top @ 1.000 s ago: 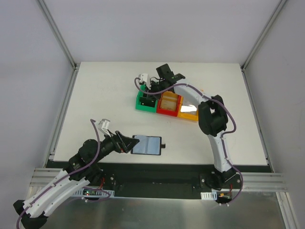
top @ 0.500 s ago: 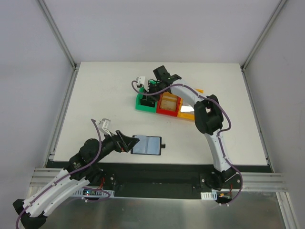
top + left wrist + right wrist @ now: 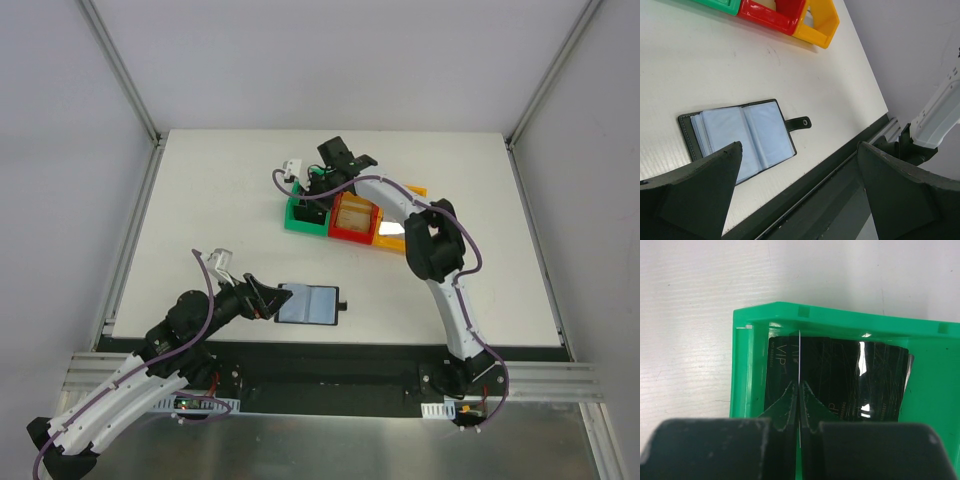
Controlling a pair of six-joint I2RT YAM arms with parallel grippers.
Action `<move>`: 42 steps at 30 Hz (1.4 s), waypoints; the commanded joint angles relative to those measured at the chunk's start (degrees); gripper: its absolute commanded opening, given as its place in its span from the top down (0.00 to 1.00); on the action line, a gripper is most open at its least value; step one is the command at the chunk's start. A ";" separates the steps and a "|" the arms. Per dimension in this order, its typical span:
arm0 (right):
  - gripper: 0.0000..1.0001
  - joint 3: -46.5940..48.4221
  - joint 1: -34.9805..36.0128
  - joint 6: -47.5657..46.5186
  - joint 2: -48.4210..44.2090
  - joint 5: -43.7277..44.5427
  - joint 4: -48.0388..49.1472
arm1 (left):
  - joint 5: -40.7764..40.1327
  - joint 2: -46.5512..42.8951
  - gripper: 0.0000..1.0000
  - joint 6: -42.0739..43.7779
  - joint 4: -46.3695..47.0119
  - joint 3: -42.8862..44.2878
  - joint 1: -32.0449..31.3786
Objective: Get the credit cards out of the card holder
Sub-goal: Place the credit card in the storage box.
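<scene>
While one card holder (image 3: 310, 303) lies open, three bins (image 3: 348, 237) adjoin.

The desk (image 3: 200, 200) is plain white. Toward its far edge stand a green bin (image 3: 300, 224), a red bin (image 3: 350, 236) and a yellow bin (image 3: 393, 241). Close to the near edge, the card holder (image 3: 308, 303) is black outside and pale grey-blue inside. In the green bin lies a glossy black card (image 3: 840, 385) with pale VIP lettering. The thin card (image 3: 798, 352) between the black fingers of the right gripper (image 3: 798, 387) shows a white edge.
</scene>
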 commanded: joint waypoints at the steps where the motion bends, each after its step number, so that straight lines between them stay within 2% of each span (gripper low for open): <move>1: 1.00 1.62 0.00 -0.34 1.91 2.99 -1.45 | -0.39 0.36 0.03 0.61 1.05 1.11 -0.23; 7: 0.99 0.04 0.09 0.62 1.29 4.75 -1.45 | -0.56 0.45 0.03 0.44 1.05 1.11 -0.14; 12: 0.91 -1.19 -0.09 0.80 0.59 5.98 -1.28 | -0.39 0.54 0.02 0.35 1.14 1.02 -0.23; 22: 0.86 -1.90 -0.26 1.41 -0.55 7.39 -0.66 | -0.39 0.63 0.02 0.26 1.05 0.93 -0.23; 27: 0.76 -1.98 -0.27 1.85 -0.99 8.27 -0.31 | -0.21 0.36 0.02 0.17 1.14 0.76 -0.23; 28: 0.68 -1.90 -0.35 1.85 -1.17 8.44 -0.22 | -0.21 0.36 0.02 0.17 1.14 0.67 -0.23; 29: 0.64 -1.98 -0.35 1.85 -1.17 8.53 -0.22 | -0.12 0.28 0.02 0.09 1.14 0.76 -0.14; 33: 0.62 -1.99 -0.35 2.12 -1.96 9.76 0.48 | 0.05 0.10 0.02 -0.09 1.14 0.76 -0.23; 39: 0.59 -2.33 -0.35 5.62 -5.29 12.31 6.27 | 0.05 -0.51 0.02 -0.27 1.05 0.67 -0.23; 42: 0.54 -7.41 -0.27 8.70 -11.78 14.50 15.47 | -0.12 -0.87 0.02 -0.09 1.05 0.84 -0.14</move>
